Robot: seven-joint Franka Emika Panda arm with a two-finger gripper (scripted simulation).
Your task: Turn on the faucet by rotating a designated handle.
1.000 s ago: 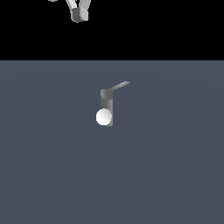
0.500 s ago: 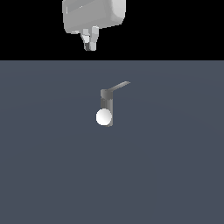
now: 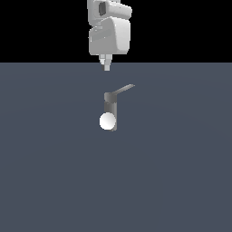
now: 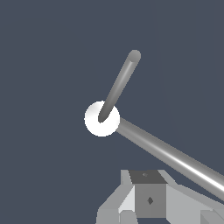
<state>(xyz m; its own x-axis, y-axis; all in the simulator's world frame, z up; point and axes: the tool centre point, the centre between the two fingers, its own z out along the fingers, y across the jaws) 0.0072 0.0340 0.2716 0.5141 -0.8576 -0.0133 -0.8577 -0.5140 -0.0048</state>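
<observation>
Hanging above the faucet [image 3: 111, 111], the fingers [image 3: 107, 63] look clenched; both views show the handle [image 4: 168, 153] lengthwise.

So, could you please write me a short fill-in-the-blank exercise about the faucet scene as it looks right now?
1. The ball on the front of the faucet is coloured ____.
2. In the exterior view, the handle projects from the post's top toward that view's ____.
3. In the exterior view, the gripper sits ____ the faucet, not touching it.
4. The floor around the faucet is a plain blue-____ surface.

Missing words: white; right; above; grey
</observation>
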